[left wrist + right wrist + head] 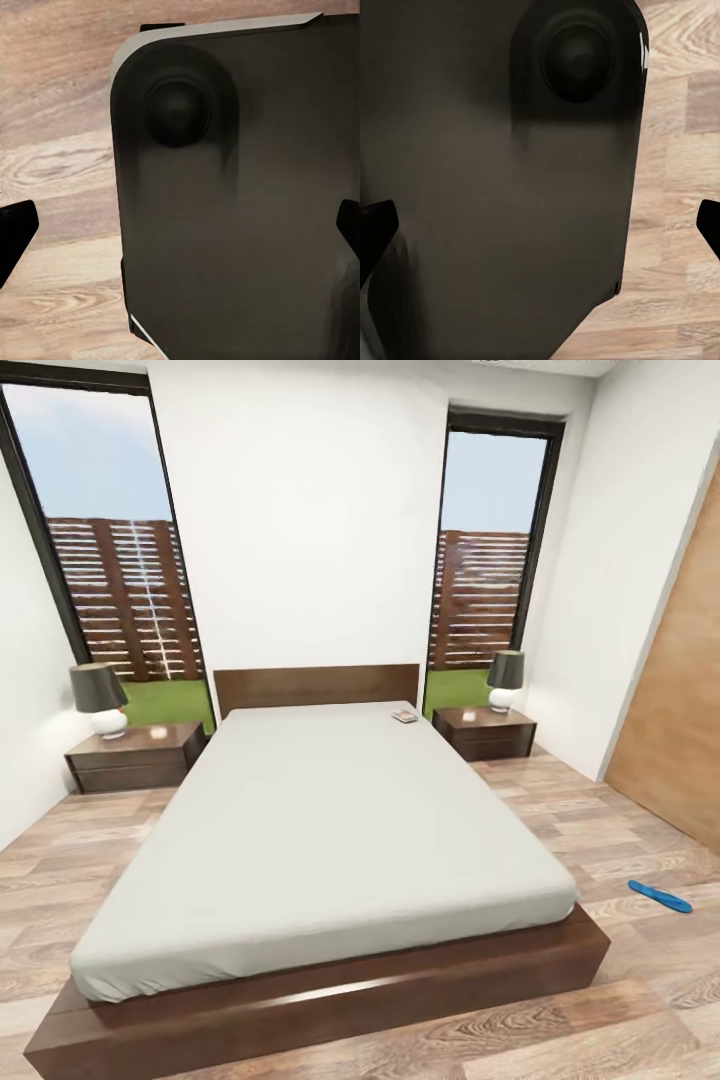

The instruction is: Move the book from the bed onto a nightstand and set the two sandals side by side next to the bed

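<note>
While we face the low grey-mattress bed (320,830) w/ both grippers spread and empty, small pale paperback (404,716) lies on it, one blue flat sandal (660,896) apart on wood floor — nothing done yet.

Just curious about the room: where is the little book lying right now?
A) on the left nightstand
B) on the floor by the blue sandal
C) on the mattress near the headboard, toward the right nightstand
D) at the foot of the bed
C: the book lies on the bed near the headboard, toward the right nightstand.

Book (404,716) on bed (320,830); sandal (660,896) on floor (620,830).
</note>
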